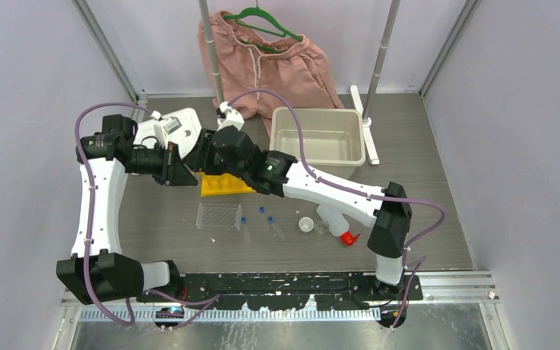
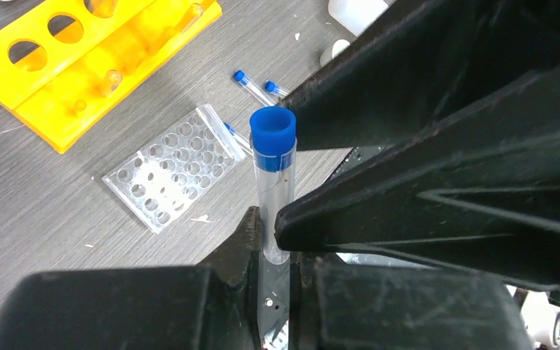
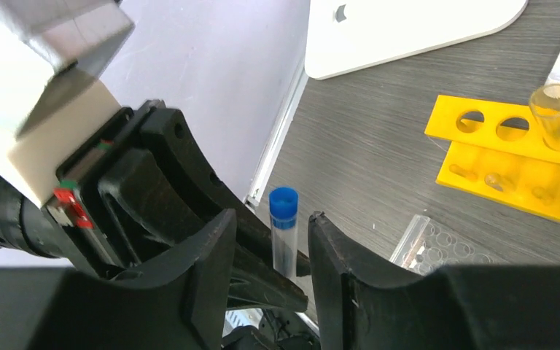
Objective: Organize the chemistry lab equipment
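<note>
My left gripper (image 2: 273,235) is shut on the bottom of a clear blue-capped tube (image 2: 273,149) and holds it upright above the table. My right gripper (image 3: 271,217) is open, and its fingers stand on either side of the same tube (image 3: 284,230) with a gap on each side. Both grippers meet just left of the yellow holed rack (image 1: 223,184). The rack holds one clear uncapped tube (image 3: 553,114). The clear grid rack (image 1: 219,216) lies flat in front of it. Loose blue-capped tubes (image 1: 270,221) lie to its right.
A small white dish (image 1: 306,224), a tiny beaker (image 1: 321,228) and the white red-capped squeeze bottle (image 1: 335,222) lie at the front right. A beige bin (image 1: 319,155) stands at the back. A flat white board lies at the back left, and pink shorts (image 1: 270,69) hang behind.
</note>
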